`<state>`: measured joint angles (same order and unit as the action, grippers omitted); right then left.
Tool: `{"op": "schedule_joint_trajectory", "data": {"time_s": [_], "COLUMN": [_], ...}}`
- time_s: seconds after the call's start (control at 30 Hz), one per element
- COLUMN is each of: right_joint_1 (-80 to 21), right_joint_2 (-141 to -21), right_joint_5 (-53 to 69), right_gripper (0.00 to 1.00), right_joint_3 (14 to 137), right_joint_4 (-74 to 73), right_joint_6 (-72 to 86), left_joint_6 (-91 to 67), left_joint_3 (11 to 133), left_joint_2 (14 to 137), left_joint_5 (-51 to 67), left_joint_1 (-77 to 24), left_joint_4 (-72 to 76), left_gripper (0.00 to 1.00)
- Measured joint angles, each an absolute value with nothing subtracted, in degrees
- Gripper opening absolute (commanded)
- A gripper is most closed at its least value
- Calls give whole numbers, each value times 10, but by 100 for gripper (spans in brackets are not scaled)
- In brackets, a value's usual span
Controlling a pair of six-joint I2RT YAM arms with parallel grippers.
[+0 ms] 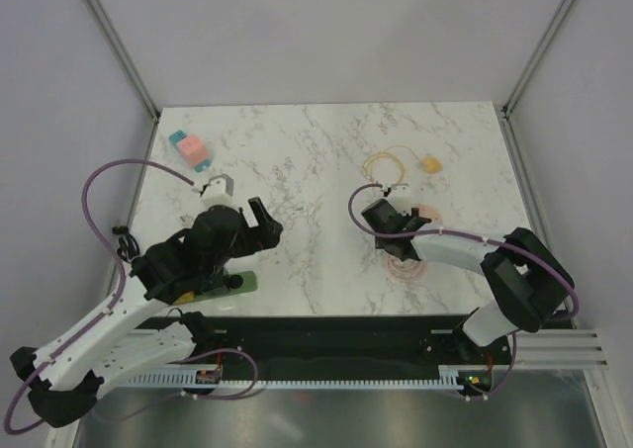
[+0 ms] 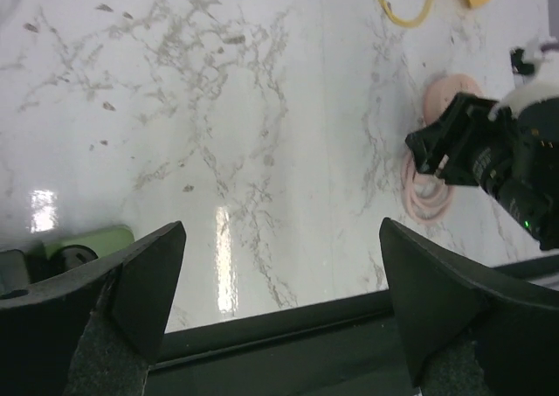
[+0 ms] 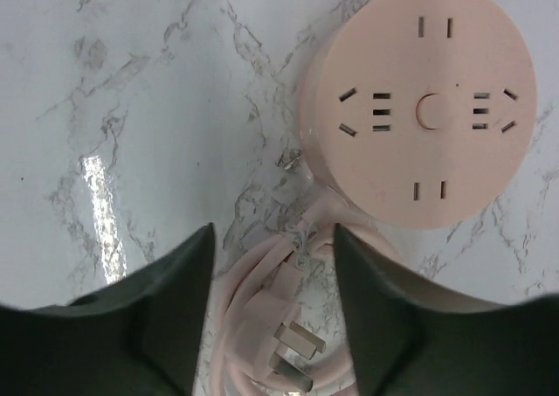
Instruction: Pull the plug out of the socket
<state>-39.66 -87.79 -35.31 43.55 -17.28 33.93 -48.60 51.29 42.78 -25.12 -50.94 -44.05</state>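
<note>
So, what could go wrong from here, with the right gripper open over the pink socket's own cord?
1. The right gripper stands open over the coiled pink cord. Closing or lifting here could catch that cord and drag the socket along.
2. The green object lies partly under the left arm, near the front edge of the table. A sweep of that arm might knock it off.

glossy marble-pattern table (image 3: 131, 90); smooth matt pink plastic socket (image 3: 410, 164); bare metal plug prongs (image 3: 295, 342), slightly shiny.
</note>
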Motion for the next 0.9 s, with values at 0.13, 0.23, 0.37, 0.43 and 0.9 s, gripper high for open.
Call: {"op": "schedule_joint_trajectory", "data": {"time_s": [0.13,0.23,0.37,0.43,0.9], "right_joint_1": [-397,-397,-397,-397,-399], "right_joint_2": [-867,-852,-839,-830,-772], "right_joint_5": [-342,-335,-315,-301,-109], "right_gripper": [96,97,98,98,98], "right_joint_3": [437,452,497,512,488], "right_joint_4": [-181,-194,-205,-206,-95], "right_joint_6": [322,311,297,292,245], "left_joint_6": [-448,-422,-394,-384,-317], "left_joint_3": [560,572,601,620,733], "left_joint_2": [496,545,627,675,966], "left_joint_5": [-204,-177,-140,-112,-110], "left_joint_1": [-379,-294,-201,-155,-30], "left_joint_4": [-440,-442,-442,-441,-390], "left_gripper": [100,100,100,100,87]}}
